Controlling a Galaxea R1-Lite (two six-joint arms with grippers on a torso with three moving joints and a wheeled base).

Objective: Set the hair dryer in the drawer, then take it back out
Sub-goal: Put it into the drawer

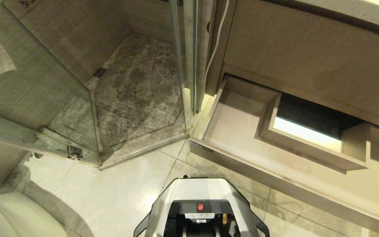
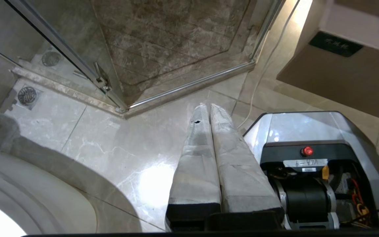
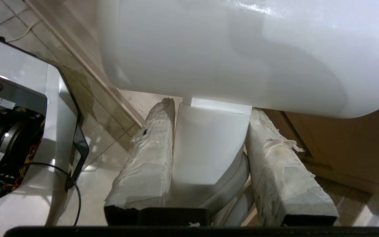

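White hair dryer (image 3: 209,98) above floor; light-wood drawer (image 1: 242,131) pulled open, empty

The drawer (image 1: 232,131) stands pulled out at the right, under the panel (image 1: 308,62). Inside it a box (image 1: 308,144) sits at the back, with bare drawer floor to its left and in front. The shower (image 1: 137,92) lies to the left of the drawer. The robot's base (image 1: 201,210) is on the floor (image 1: 110,194) in front of both. A toilet (image 1: 12,214) sits at the near left.
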